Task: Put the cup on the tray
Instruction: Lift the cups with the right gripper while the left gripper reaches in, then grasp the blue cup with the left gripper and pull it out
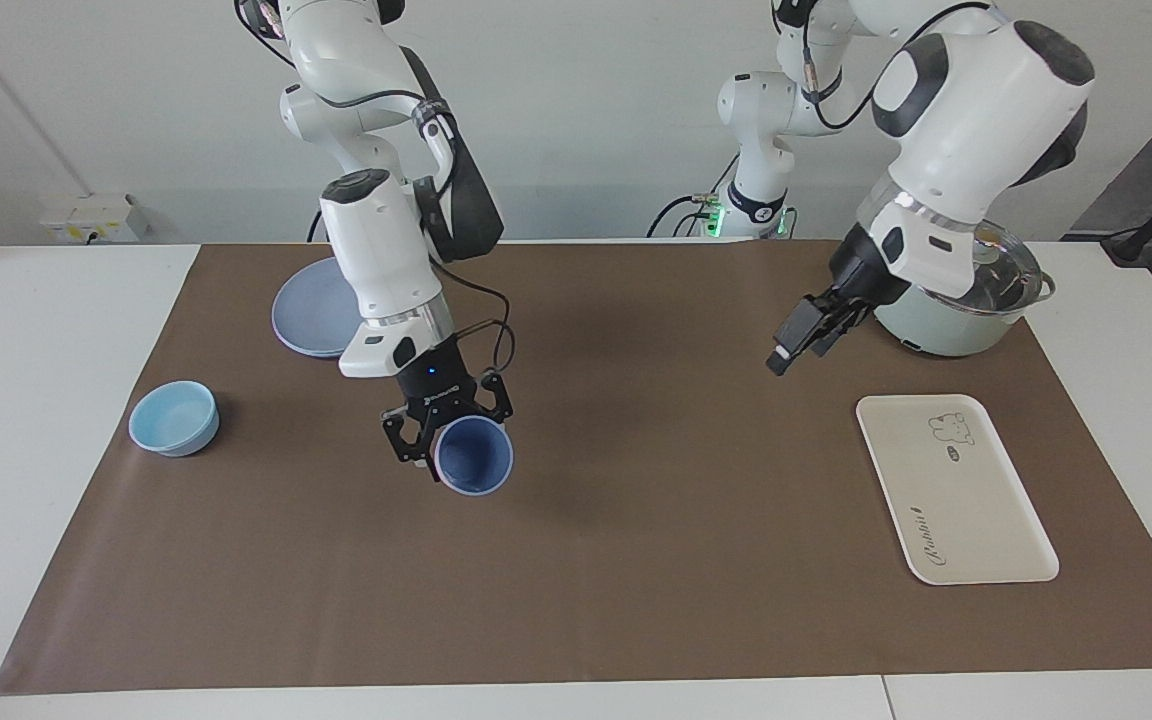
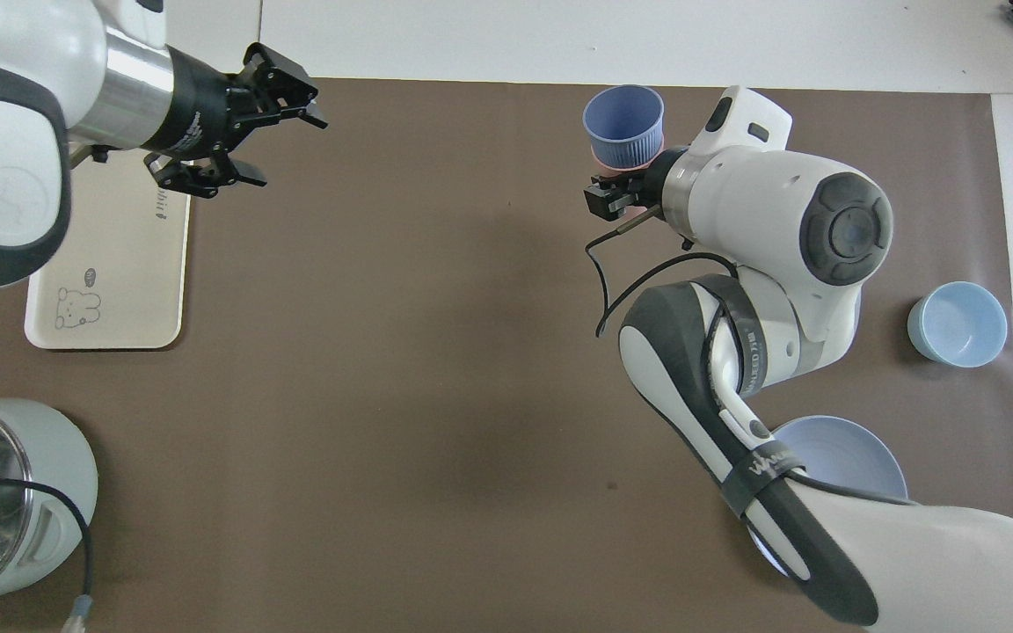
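Observation:
The periwinkle-blue cup hangs tilted above the brown mat, its mouth turned away from the robots. It sits nested in a pink cup, of which only a sliver shows. My right gripper is shut on this pair of cups, over the mat's part toward the right arm's end. The cream tray lies flat toward the left arm's end, holding nothing. My left gripper hovers open over the mat just beside the tray, with nothing between its fingers.
A pale green pot with a glass lid stands nearer the robots than the tray. At the right arm's end are a light-blue bowl and a round blue plate.

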